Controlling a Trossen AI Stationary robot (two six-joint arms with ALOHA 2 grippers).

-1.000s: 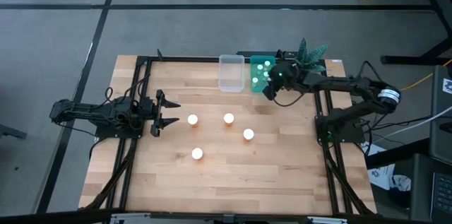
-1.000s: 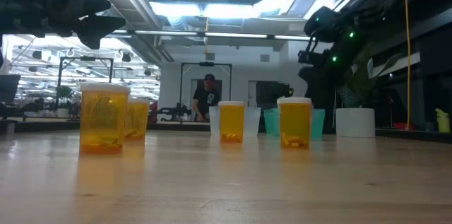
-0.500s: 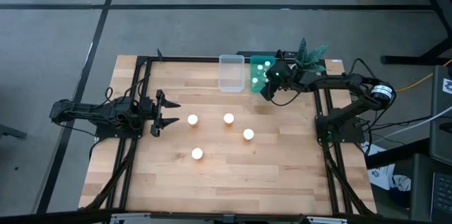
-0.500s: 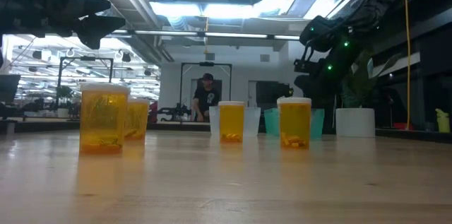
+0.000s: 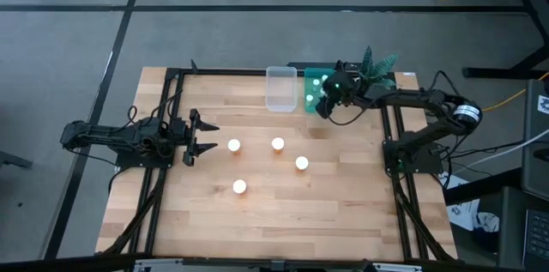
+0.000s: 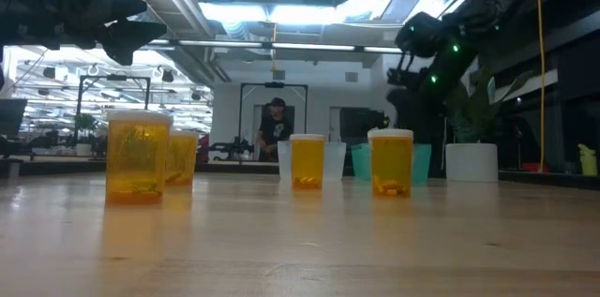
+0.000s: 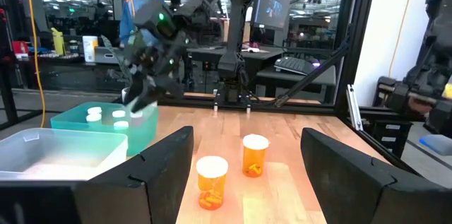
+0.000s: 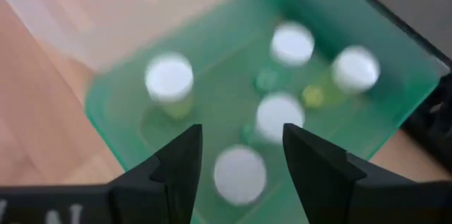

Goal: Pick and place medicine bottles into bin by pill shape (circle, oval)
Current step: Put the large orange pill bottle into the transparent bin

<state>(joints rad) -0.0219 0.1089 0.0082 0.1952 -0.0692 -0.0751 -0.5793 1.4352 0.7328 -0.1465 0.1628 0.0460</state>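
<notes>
Four orange bottles with white caps stand upright on the table: (image 5: 233, 145), (image 5: 278, 143), (image 5: 302, 163), (image 5: 239, 187). The teal-green bin (image 5: 310, 100) at the far edge holds five small white-capped teal bottles, seen in the right wrist view, such as one (image 8: 169, 77) and another (image 8: 279, 114). The clear bin (image 5: 280, 87) stands beside it on the left. My right gripper (image 5: 326, 105) hangs open and empty above the teal bin, fingers pointing down (image 8: 240, 160). My left gripper (image 5: 202, 135) is open and empty, left of the orange bottles, clear of the table.
A white pot with a green plant (image 5: 377, 64) stands at the far right, just behind my right arm. Dark frame rails (image 5: 167, 160) run along the table's left and right sides. A person (image 6: 274, 128) stands in the room beyond the table.
My right gripper has shifted a little over the teal bin toward the table's far edge. It has opened wider.
</notes>
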